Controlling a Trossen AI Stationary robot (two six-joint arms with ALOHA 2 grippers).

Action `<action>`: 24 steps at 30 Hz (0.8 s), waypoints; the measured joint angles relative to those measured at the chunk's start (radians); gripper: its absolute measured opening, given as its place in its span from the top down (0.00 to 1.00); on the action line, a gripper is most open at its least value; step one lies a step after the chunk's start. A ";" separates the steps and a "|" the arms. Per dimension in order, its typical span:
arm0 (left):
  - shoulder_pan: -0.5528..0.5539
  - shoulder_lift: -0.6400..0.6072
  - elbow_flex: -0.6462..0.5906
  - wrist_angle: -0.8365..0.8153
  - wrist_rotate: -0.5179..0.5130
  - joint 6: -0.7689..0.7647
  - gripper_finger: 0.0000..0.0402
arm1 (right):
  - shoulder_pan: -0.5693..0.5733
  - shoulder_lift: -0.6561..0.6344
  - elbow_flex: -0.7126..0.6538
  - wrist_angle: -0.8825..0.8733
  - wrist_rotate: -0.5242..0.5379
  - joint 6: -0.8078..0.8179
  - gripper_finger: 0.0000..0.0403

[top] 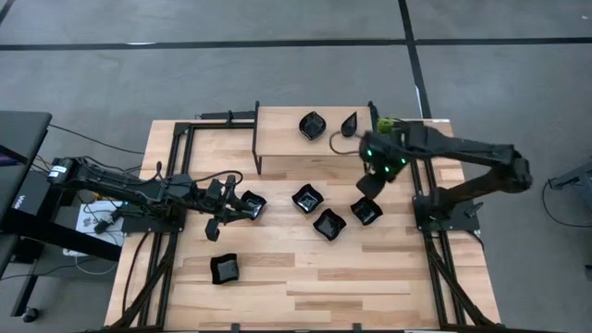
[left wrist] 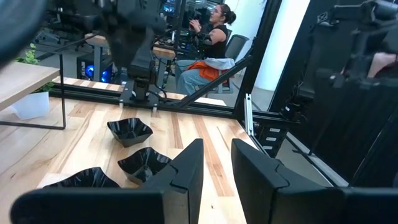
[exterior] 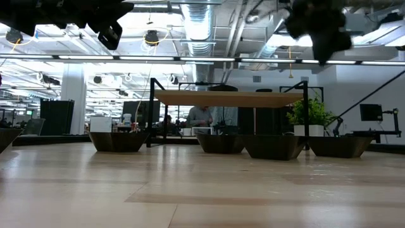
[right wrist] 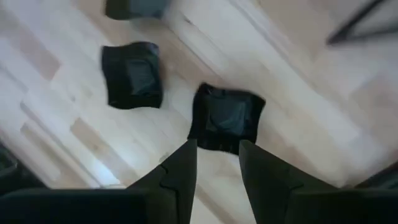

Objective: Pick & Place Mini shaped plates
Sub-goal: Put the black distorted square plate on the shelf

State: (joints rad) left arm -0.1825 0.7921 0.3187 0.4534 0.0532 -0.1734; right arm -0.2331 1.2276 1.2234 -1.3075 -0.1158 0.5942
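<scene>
Several mini shaped plates, glossy black, lie on the wooden table: one [top: 306,198], one [top: 328,223], one [top: 365,212], one [top: 252,205] and one near the front [top: 224,268]. Two more rest on the raised shelf [top: 277,139]: a rounded leaf shape and a teardrop [top: 349,122]. My right gripper [top: 372,183] hangs open, pointing down above a plate [right wrist: 227,118], clear of it. My left gripper [left wrist: 216,168] is level and open with a narrow empty gap, held high above the table [exterior: 111,31] over the plate [exterior: 119,140].
A small green plant [top: 384,125] stands at the shelf's right end. Black frame rails [top: 176,166] run along both sides of the table. Bare wood lies toward the near edge [top: 324,287]. A person sits in the room beyond the table [left wrist: 214,37].
</scene>
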 joint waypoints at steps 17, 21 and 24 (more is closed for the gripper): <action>0.000 0.000 0.000 0.001 0.000 -0.078 0.79 | 0.054 -0.076 -0.469 0.291 -0.014 0.155 0.71; 0.000 0.000 0.000 0.004 0.000 -0.079 0.79 | 0.047 -0.076 -0.522 0.338 -0.014 0.139 0.71; 0.000 0.000 0.000 0.004 0.000 -0.079 0.79 | 0.047 -0.075 -0.560 0.374 -0.014 0.125 0.71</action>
State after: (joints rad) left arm -0.1827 0.7921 0.3187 0.4576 0.0532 -0.2520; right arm -0.1864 1.1526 0.6629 -0.9332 -0.1301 0.7190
